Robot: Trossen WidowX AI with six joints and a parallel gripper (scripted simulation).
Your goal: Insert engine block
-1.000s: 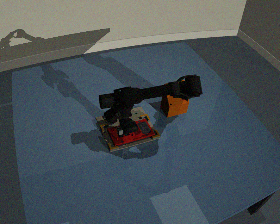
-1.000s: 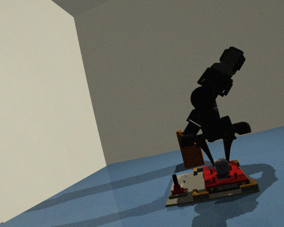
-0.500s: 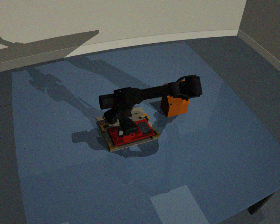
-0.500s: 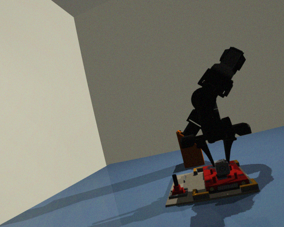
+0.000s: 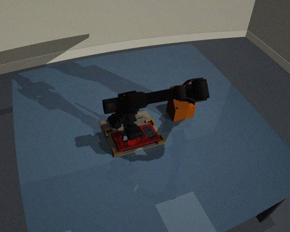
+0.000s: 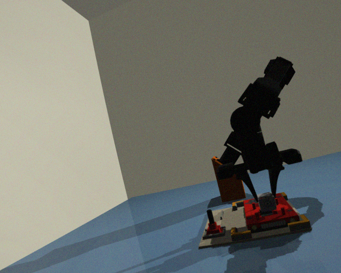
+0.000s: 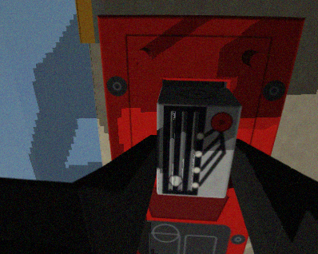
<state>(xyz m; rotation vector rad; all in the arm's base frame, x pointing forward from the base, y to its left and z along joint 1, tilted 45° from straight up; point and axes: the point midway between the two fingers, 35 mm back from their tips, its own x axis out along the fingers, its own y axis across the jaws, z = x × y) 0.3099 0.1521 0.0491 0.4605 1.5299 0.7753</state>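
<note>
The engine block (image 6: 267, 204) (image 7: 218, 176) is a grey block with black stripes and a red disc on its top face. My gripper (image 6: 266, 198) (image 7: 192, 144) is shut on it, one finger on each side. The block stands upright, its lower end at the opening in the red car body (image 5: 118, 144) (image 6: 252, 219) (image 7: 113, 52), and much of it rises above the body. The wrist view shows a dark strip of the opening behind the block. The slot side and the rib cannot be made out, nor how deep the lower end sits. In the top view the arm hides most of the block.
The car body lies on a beige board (image 5: 143, 115) (image 6: 232, 219) between yellow corner brackets (image 5: 162, 140) (image 6: 241, 234) (image 7: 85, 24). A black peg (image 6: 210, 216) on a red base stands at the board's other end. An orange box (image 5: 183, 112) (image 6: 231, 189) stands behind the board.
</note>
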